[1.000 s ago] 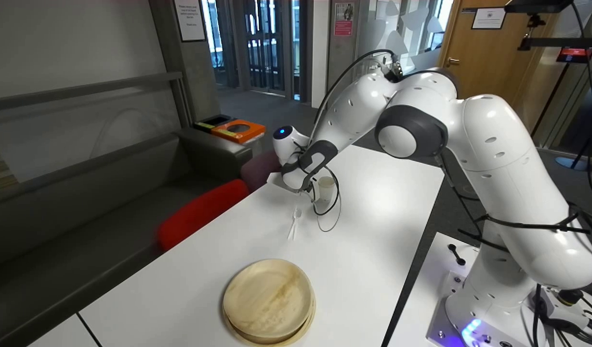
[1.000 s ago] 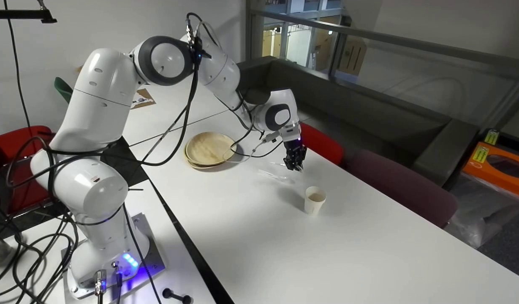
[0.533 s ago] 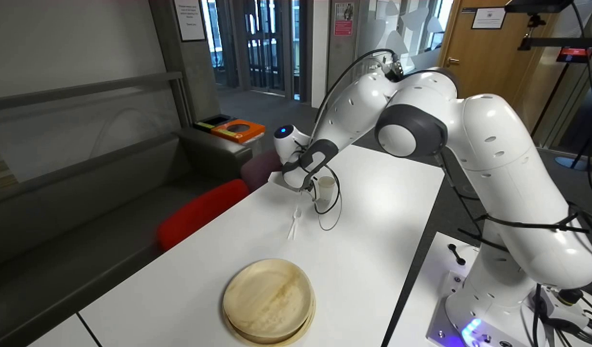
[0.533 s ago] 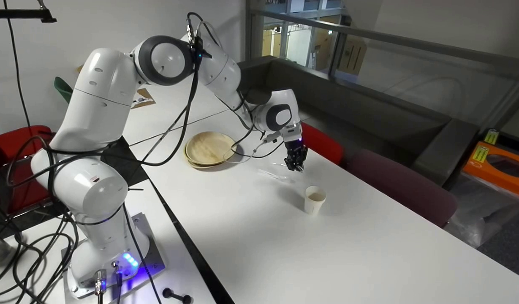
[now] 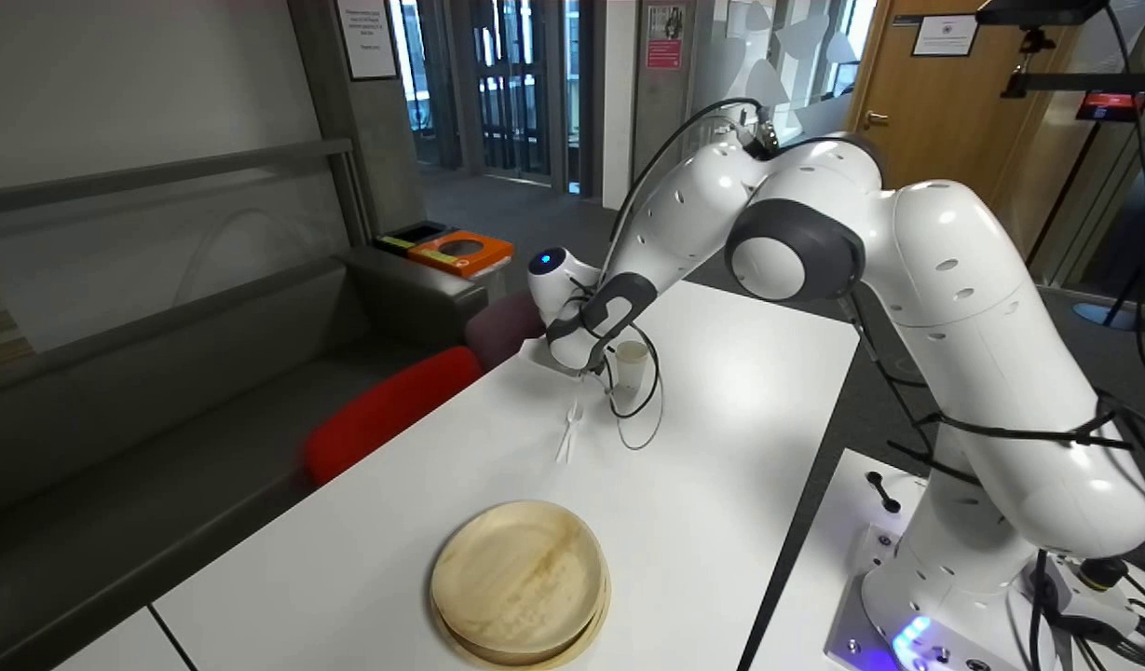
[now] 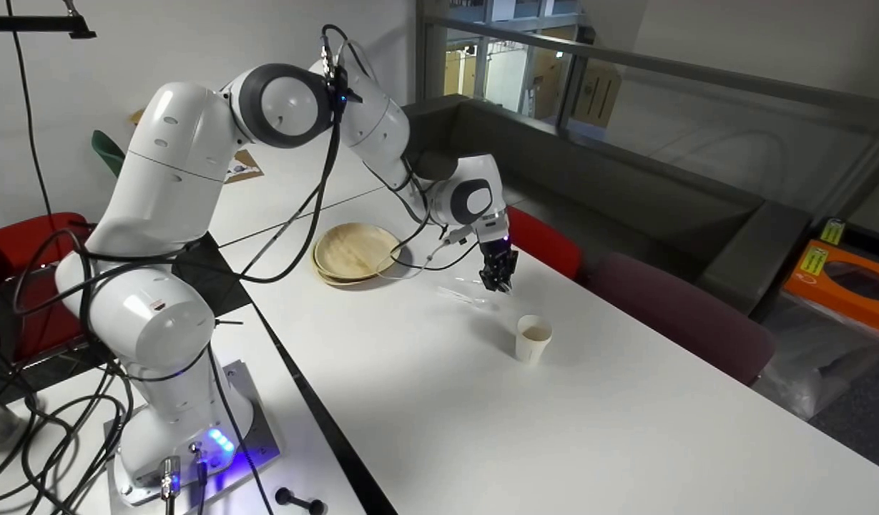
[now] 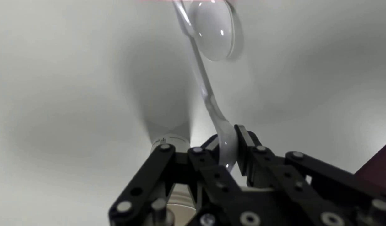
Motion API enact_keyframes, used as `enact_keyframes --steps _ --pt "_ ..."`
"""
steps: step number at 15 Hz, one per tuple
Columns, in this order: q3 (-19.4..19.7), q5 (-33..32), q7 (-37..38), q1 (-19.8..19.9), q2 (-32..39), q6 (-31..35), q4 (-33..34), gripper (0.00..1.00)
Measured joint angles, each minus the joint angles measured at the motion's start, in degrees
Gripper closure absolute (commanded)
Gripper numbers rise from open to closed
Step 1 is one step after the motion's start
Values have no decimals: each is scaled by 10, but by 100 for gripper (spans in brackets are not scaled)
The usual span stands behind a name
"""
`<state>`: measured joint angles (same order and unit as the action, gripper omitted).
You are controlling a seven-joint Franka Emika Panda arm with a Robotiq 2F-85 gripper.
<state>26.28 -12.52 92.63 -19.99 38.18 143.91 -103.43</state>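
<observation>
Your tool [image 7: 228, 146] is pinching a white spoon [image 7: 210, 100] by its bowl end, the jaws standing close on either side of it. You are holding that spoon over the bench [image 6: 553, 443], near the cream cup [image 6: 533, 347], which is showing in part behind the fingers in the wrist view. Your arm [image 6: 378, 125] is sitting a touch lower than half a second ago, while the cup, the stacked plates [image 5: 521, 578] and the loose cutlery [image 5: 571, 431] are lying where they were; you are probably making only a small adjustment, with nothing being set down. The spoon's long axis is running up the wrist view with a lean to the left, its handle pointing away from the tool and from the cup and leaving at the top edge. Up there the handle is crossing the rim of a second spoon [image 7: 213, 31] lying on the bench; whether the two are touching, you are not being shown.
</observation>
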Motion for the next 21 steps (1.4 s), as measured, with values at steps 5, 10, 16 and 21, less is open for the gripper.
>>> enact_keyframes --steps 5,10,16,21 --pt "-55 -12 -21 34 0 -15 1 98" --pt "-110 -8 -89 76 0 -93 25 98" --pt "-119 -19 -135 90 0 -175 56 98" --pt "-122 -34 -166 90 4 -218 67 98"
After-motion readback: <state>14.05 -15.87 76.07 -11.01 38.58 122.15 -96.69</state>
